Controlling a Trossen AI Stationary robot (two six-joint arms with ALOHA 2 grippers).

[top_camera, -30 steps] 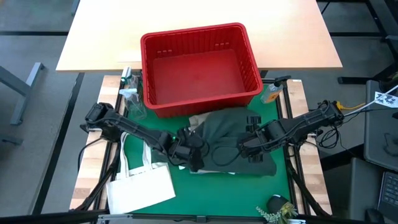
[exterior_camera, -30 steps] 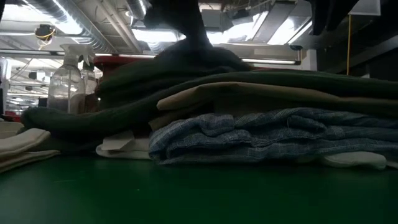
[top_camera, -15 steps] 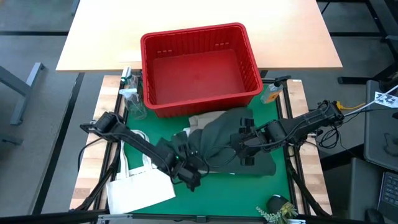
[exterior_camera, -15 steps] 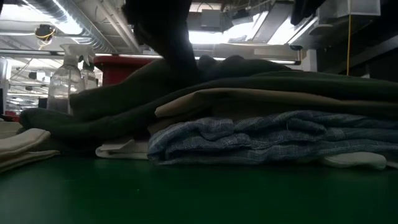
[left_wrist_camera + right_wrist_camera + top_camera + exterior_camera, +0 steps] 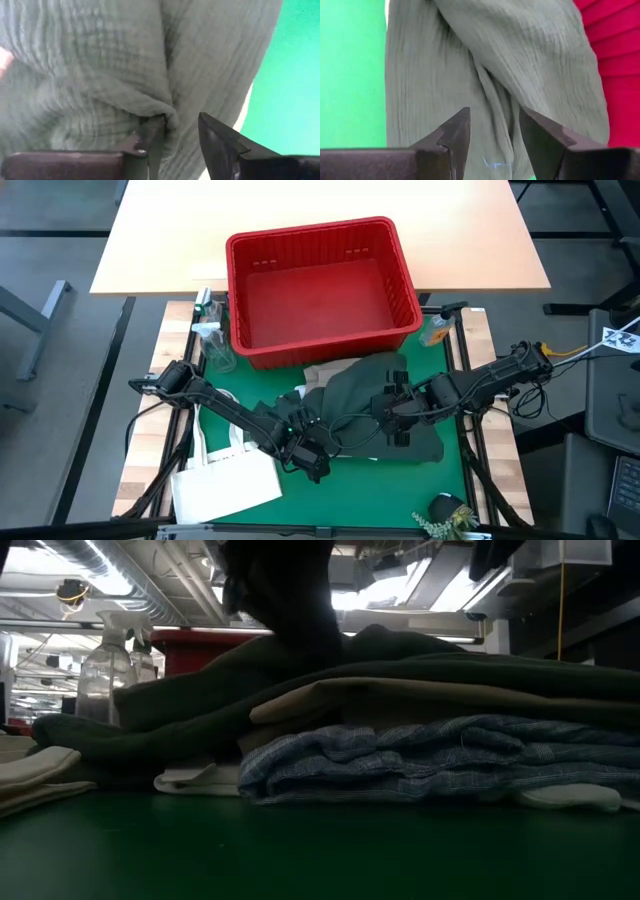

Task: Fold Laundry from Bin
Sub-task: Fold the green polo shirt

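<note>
The left end effector (image 5: 182, 127) stands with its fingers parted over the near-left edge of the dark green garment (image 5: 365, 400), a pinched ridge of the crinkled cloth lying against one finger and no longer clamped. The right end effector (image 5: 492, 127), fingers spread, hovers well above the same garment's middle, gripping nothing.

The green piece tops a stack of laundry on the green mat of the counter (image 5: 440, 480), draped over a beige layer (image 5: 400, 700) and a blue-and-white striped one (image 5: 420, 755), with white cloth at the bottom. The pile sits just in front of the red bin (image 5: 320, 290), which looks empty.

The cloth appears light, limp and wrinkle-prone; it will likely sag and drag the layers beneath, so a hold at a corner or hem seems best.
</note>
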